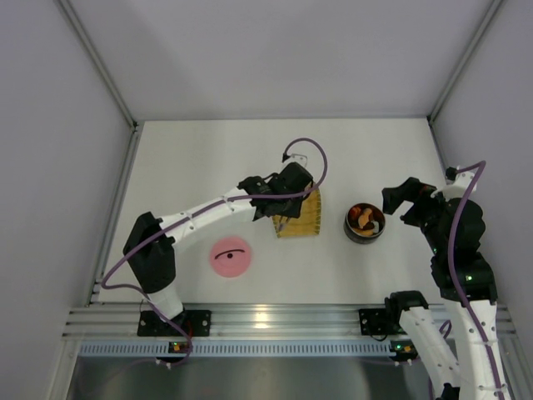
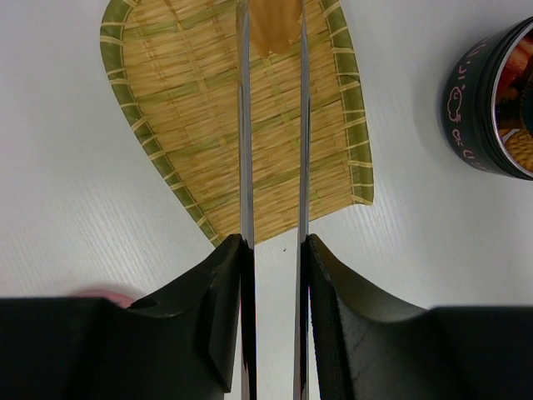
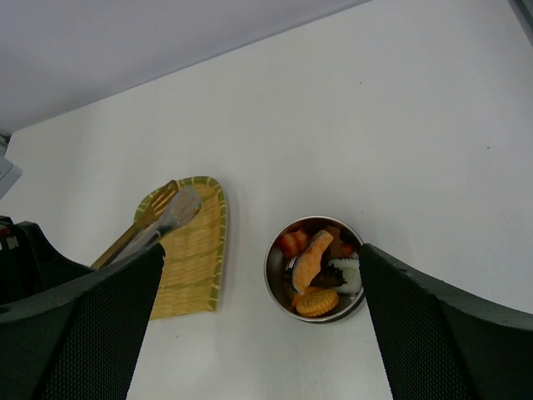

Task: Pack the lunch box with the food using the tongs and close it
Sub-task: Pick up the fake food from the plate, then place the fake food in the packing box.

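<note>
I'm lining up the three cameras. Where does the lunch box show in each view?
Top external: lunch box, right of centre.
Left wrist: lunch box at the right edge, cut off.
Right wrist: lunch box, lower centre.
Shared landmark: the woven tray, left of it in each view.

Open lunch box full of food

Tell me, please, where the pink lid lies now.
In the top view the pink lid lies flat on the table, on the left side, just near-left of the yellow tray.
</note>
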{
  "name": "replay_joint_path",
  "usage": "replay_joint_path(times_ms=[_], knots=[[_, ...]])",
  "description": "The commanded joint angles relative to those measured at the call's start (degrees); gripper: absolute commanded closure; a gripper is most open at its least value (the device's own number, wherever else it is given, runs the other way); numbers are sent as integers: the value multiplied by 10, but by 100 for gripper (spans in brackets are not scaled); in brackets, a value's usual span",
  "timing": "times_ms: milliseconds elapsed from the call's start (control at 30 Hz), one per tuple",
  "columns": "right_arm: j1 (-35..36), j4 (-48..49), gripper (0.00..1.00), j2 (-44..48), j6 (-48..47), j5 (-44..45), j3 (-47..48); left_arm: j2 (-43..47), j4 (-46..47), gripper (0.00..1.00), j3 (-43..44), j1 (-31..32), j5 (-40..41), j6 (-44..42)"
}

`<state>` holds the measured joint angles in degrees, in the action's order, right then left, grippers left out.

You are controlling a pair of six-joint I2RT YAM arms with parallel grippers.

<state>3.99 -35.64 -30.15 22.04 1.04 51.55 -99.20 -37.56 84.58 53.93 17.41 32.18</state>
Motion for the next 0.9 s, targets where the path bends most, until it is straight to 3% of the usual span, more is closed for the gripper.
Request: replay_joint_path(times_ms=[0, 867], knots=[[-6, -5, 1, 1, -5, 0, 21, 34, 4, 61, 23, 6, 3, -9], [-6, -9, 1, 1, -6, 1, 30, -55, 40, 60, 161, 151, -68, -61]])
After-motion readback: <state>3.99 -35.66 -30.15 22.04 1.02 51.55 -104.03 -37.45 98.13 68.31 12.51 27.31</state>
